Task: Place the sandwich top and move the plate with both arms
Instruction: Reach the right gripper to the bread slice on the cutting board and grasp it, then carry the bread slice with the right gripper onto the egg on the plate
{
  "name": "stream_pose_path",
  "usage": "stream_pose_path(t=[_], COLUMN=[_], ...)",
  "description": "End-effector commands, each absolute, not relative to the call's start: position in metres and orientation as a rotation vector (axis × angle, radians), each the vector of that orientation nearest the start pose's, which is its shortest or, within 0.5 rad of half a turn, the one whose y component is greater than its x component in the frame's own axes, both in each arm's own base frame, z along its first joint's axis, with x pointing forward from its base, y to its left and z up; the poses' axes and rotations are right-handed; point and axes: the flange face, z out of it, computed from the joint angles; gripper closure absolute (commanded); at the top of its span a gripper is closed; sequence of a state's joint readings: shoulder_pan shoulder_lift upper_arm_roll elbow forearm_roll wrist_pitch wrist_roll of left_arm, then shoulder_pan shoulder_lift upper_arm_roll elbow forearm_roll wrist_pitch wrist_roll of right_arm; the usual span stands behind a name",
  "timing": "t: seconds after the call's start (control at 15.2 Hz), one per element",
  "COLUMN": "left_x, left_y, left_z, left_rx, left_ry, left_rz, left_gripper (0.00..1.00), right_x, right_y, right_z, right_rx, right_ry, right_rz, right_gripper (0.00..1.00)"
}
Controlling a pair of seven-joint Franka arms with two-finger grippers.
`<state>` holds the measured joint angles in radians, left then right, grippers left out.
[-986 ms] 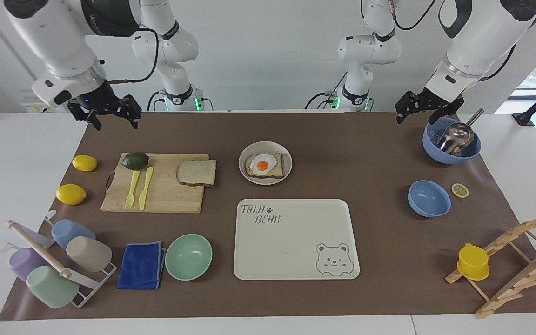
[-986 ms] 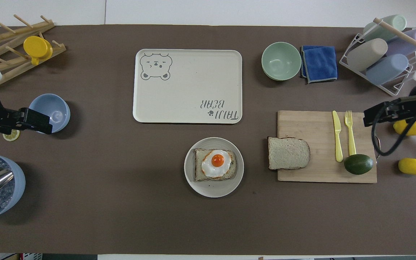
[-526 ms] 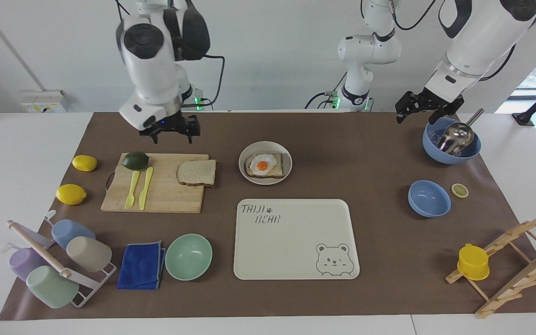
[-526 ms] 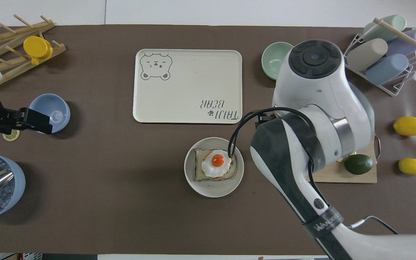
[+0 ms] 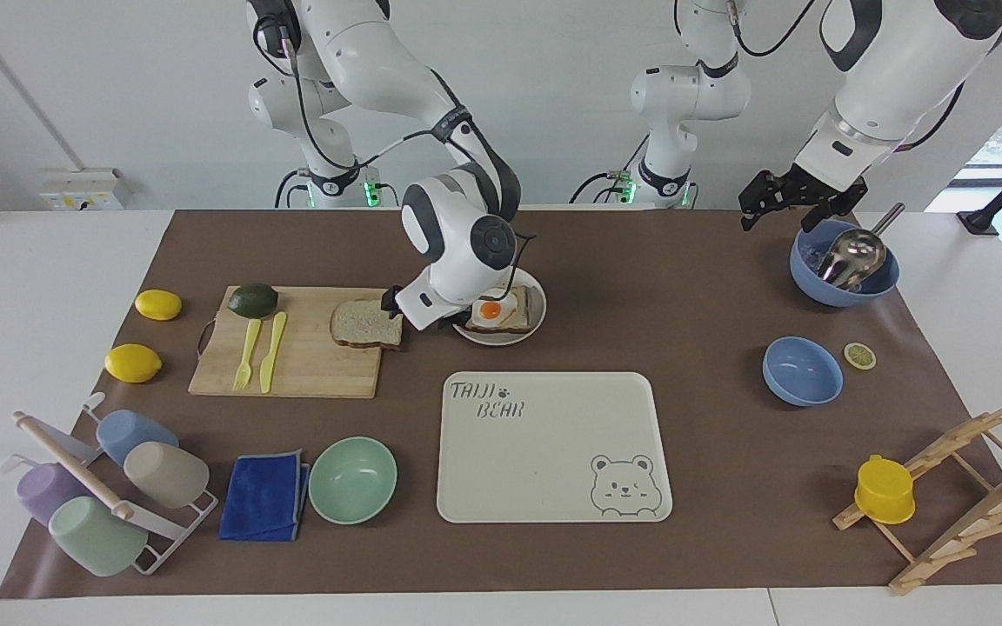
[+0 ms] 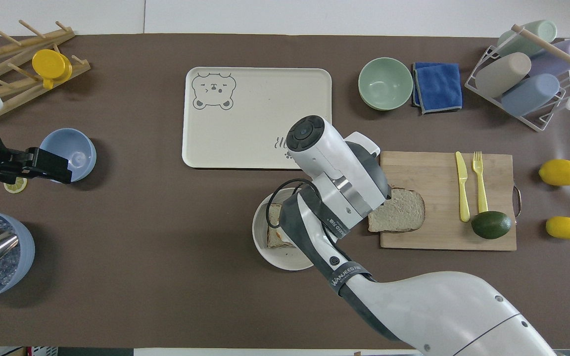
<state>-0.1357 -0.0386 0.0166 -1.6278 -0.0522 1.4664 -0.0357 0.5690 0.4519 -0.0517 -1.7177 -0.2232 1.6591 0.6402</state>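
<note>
The sandwich top (image 5: 366,323) (image 6: 403,210), a plain bread slice, lies on the cutting board's end beside the plate. The cream plate (image 5: 510,337) (image 6: 285,259) holds toast with a fried egg (image 5: 494,310). My right gripper (image 5: 405,309) is down low between the slice and the plate, open, one black finger showing at the slice's edge. From overhead its wrist hides the fingers, part of the slice and most of the egg toast. My left gripper (image 5: 795,213) (image 6: 65,170) waits open in the air by the small empty blue bowl.
The wooden cutting board (image 5: 292,365) also carries a yellow fork, a knife and an avocado (image 5: 252,300). The bear-print tray (image 5: 553,452) lies farther from the robots than the plate. Lemons, a green bowl (image 5: 352,479), a blue cloth, cup racks and a blue bowl (image 5: 802,371) stand around.
My right arm has swung in from its end of the table and come down between the bread slice and the plate. The left arm has not moved.
</note>
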Motion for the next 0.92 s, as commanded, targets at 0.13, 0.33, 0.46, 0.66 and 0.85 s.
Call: stream_pose_path(t=[0.13,0.33,0.46,0.66,0.85], left_x=[0.522,0.522,0.522,0.522,0.522], left_y=[-0.066,-0.066,-0.065,-0.066,-0.066], left_z=[0.614,0.614,0.614,0.615,0.614], left_rx=[-3.156,-3.156,-3.157,-3.157,-3.156], left_ry=[0.128,0.129,0.126,0.129,0.129], left_rz=[0.193,0.193,0.193,0.19,0.195], left_gripper=[0.0,0.0,0.0,0.0,0.0], right_x=[0.508,0.497,0.496,0.496,0.499], right_y=[0.259,0.255,0.252,0.251,0.253], right_z=[0.286,0.277,0.277,0.277,0.284], right_rx=[-3.637,-3.641,-3.651,-3.655,-3.662], right_ry=[-0.002,-0.038,-0.111,-0.147,-0.141], right_rz=[0.522,0.541,0.552,0.56,0.567], right_gripper=[0.0,0.0,0.11,0.51,1.0])
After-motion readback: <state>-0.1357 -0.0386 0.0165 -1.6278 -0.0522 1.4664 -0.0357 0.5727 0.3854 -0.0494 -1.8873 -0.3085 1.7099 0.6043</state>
